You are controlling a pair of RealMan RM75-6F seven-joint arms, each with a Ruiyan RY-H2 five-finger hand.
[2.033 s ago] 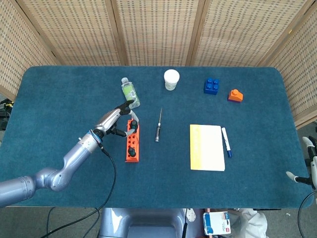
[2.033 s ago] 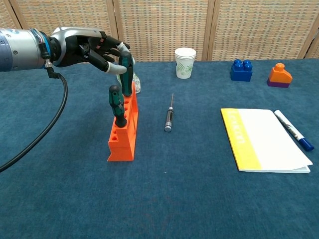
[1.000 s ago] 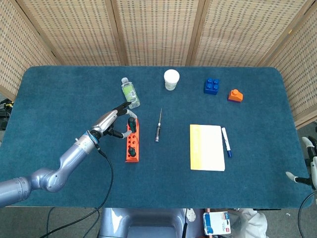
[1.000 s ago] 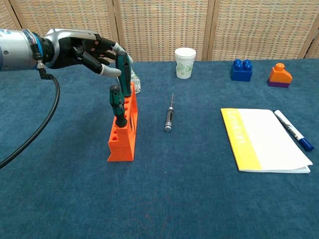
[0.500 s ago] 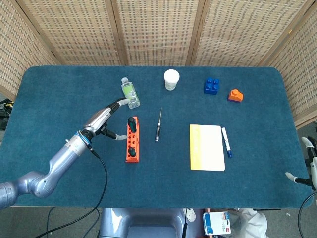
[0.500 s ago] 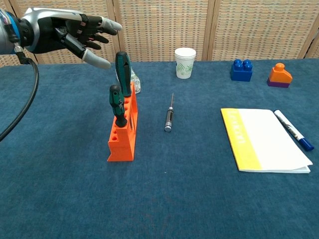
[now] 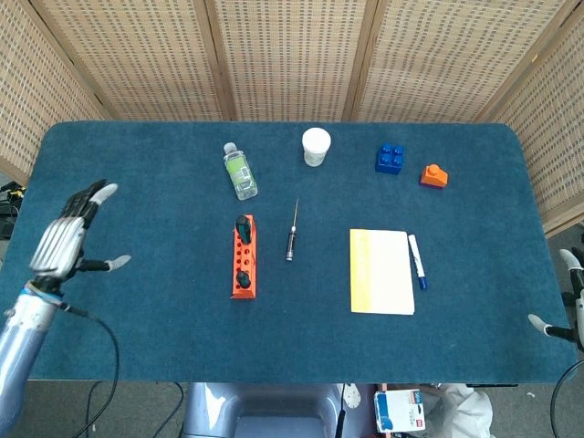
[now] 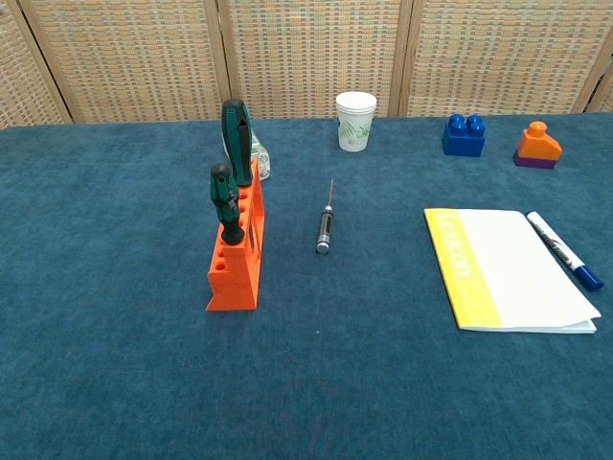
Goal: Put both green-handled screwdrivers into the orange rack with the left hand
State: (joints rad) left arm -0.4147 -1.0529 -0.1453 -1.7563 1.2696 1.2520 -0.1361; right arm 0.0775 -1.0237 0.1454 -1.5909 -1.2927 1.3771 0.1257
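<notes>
Both green-handled screwdrivers (image 8: 230, 163) upright in orange rack (image 8: 237, 259), left robot hand (image 7: 68, 239) well apart, fingers spread, empty

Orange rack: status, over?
Left hand open, fingers spread, off at the table's left edge; right hand barely in view, state unclear. Both green-handled screwdrivers standing upright in the orange rack. Nothing in the way.

A blue-clothed table (image 7: 137, 182) carries an orange rack (image 8: 237, 257), bottle (image 7: 239, 171), paper cup (image 8: 355, 121), notebook (image 8: 503, 268) and marker (image 8: 565, 251).
</notes>
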